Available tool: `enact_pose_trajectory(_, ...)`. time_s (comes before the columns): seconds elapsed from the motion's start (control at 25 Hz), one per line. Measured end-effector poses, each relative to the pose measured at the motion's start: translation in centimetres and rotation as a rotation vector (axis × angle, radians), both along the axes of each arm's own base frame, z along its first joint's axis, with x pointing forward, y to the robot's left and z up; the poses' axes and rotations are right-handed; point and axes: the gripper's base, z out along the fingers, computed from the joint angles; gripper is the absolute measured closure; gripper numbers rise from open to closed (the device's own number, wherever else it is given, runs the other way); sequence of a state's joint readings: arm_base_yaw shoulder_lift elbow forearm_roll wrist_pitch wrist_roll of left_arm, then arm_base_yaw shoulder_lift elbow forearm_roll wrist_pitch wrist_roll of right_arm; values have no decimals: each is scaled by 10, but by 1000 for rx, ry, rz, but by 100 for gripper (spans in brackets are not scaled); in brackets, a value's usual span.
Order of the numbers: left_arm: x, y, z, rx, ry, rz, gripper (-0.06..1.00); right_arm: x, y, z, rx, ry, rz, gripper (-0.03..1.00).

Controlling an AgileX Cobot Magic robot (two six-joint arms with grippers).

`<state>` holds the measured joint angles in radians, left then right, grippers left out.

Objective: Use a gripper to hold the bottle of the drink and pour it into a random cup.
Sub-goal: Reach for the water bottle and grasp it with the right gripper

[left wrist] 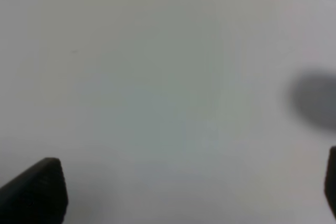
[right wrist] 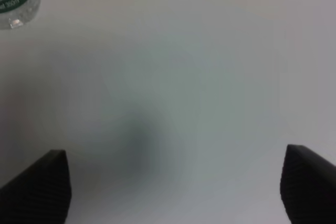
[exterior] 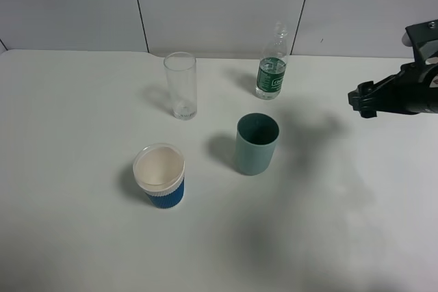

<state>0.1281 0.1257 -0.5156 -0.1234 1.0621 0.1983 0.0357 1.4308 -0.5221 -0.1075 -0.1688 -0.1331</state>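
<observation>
Exterior high: tumbler [exterior: 180,85] empty; bottle [exterior: 272,70] upright.

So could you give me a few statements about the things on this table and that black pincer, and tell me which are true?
1. The drink bottle stands upright on the table. True.
2. The right pincer is gripping the drink bottle. False: it is open and empty, off to the right of the bottle and not touching it.
3. The clear glass tumbler lies on its side. False: it stands upright, left of the bottle.
4. The teal cup stands in front of the bottle, nearer the camera. True.
5. The blue ribbed cup sits inside the teal cup. False: it stands apart, to the teal cup's left.
</observation>
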Motion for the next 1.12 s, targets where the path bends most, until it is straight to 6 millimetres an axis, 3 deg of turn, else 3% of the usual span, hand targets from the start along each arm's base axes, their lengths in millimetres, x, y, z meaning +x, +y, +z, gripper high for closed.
enact_pose_trajectory(0.36,0,0,0,0,0,0,-5,21,11,-27,39,-83,106,18)
enact_pose_trajectory(0.84,0,0,0,0,0,0,-5,35,21,-62,71,-160,224,18)
enact_pose_trajectory(1.12,0,0,0,0,0,0,-5,41,25,-70,66,-271,277,18)
